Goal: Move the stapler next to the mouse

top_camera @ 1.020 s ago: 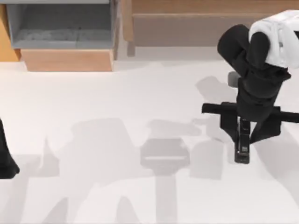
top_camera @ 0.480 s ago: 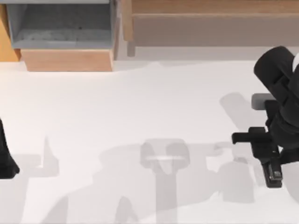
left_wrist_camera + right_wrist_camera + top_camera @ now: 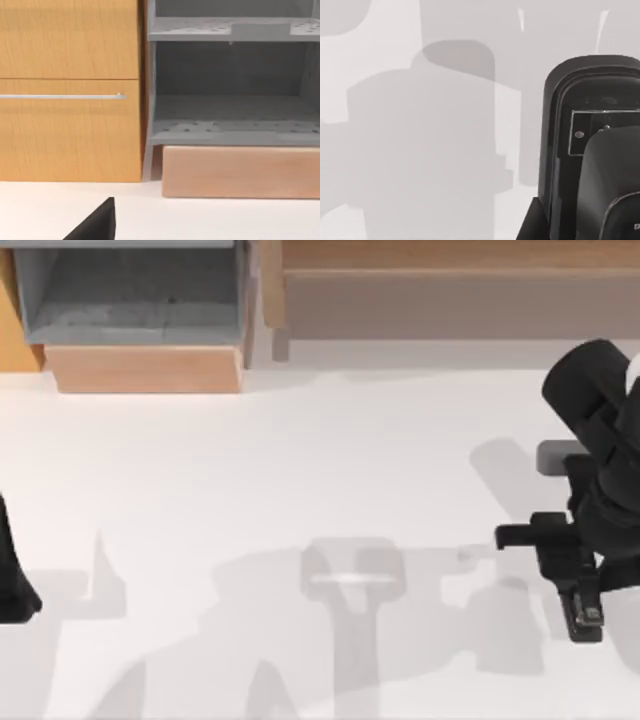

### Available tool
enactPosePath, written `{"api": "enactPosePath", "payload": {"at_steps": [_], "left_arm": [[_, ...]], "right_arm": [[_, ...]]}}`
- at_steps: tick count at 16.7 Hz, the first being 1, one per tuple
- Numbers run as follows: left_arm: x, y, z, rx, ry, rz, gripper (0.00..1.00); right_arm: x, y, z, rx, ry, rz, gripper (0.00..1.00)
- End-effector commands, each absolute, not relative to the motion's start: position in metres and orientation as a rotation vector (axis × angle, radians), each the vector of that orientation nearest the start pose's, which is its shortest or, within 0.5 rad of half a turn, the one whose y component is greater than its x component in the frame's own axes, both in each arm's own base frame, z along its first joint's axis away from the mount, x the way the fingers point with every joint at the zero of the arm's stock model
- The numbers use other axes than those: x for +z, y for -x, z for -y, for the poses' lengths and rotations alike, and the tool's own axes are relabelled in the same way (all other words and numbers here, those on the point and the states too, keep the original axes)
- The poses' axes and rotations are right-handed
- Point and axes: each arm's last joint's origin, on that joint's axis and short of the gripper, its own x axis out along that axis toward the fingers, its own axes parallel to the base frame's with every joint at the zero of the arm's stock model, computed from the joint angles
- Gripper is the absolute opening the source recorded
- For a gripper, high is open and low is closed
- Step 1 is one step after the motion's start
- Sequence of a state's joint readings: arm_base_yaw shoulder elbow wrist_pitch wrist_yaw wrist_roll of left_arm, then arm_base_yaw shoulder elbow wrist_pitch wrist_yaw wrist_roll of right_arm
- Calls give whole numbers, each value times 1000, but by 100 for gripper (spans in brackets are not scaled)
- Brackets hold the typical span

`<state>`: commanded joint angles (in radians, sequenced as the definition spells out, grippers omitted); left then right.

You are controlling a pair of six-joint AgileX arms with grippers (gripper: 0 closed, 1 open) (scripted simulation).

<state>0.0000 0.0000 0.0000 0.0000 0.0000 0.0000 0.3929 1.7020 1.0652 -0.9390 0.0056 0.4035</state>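
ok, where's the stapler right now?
Top view: the stapler sits at the table's right side, toward the front, at the tips of the right gripper, just below a small grey object.

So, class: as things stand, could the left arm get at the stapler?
Probably not: the left gripper sits at the table's far left edge, while the stapler lies far right under the right gripper.

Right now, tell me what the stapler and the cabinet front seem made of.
The stapler, held in the right tool, looks like matte black plastic, perhaps painted metal, with a pale label. The cabinet front looks like light wood or veneer: orange grain and a thin metal-looking handle.
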Motion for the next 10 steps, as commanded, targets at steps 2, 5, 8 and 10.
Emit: {"api": "enactPosePath", "payload": {"at_steps": [2,5,8,10], "left_arm": [[160,-106,1,0,0,0,100],[160,-106,1,0,0,0,100],[160,-106,1,0,0,0,100],[160,-106,1,0,0,0,100]], "right_arm": [[166,-270,-114,-4,1,-1566,0],[169,-271,-116,7,-2,-1546,0],[173,-273,-116,16,-13,-1517,0],[176,-275,-116,20,-23,-1497,0]]}}
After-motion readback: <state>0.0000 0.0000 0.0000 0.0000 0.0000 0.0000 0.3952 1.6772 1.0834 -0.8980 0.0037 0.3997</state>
